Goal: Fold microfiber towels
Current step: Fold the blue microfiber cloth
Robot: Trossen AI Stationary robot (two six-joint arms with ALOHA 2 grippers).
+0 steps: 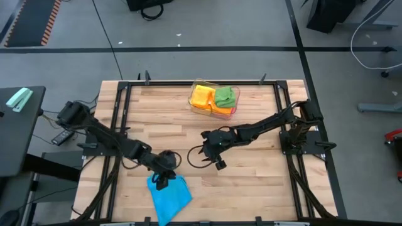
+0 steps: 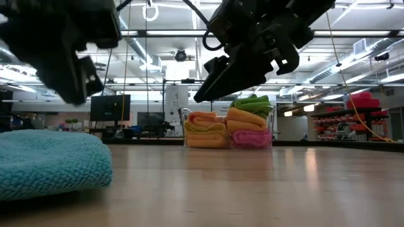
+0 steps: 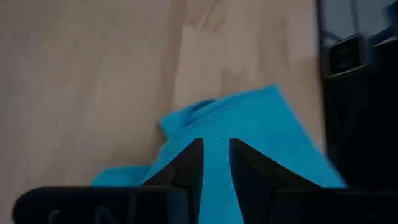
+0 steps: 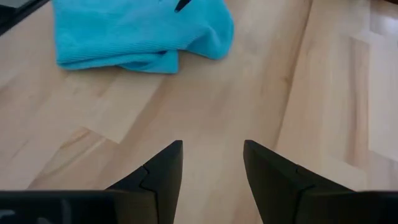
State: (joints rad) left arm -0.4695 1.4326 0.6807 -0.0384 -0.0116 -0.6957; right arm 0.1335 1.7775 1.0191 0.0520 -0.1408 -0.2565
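Left end effector (image 1: 164, 178) narrowly parted over the blue microfiber towel (image 1: 170, 194); snagged pile could undo the fold. Right end effector (image 1: 213, 160) open, empty.

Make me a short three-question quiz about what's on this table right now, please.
1. True or false: the blue towel lies inside the clear tray.
2. Which gripper is over the blue towel? A) left gripper B) right gripper
3. Fill in: the towel on top of the taller stack in the tray is ____.

Key: 1 false, it lies on the table near the front edge; 2 A, the right gripper hangs open above bare wood; 3 green.
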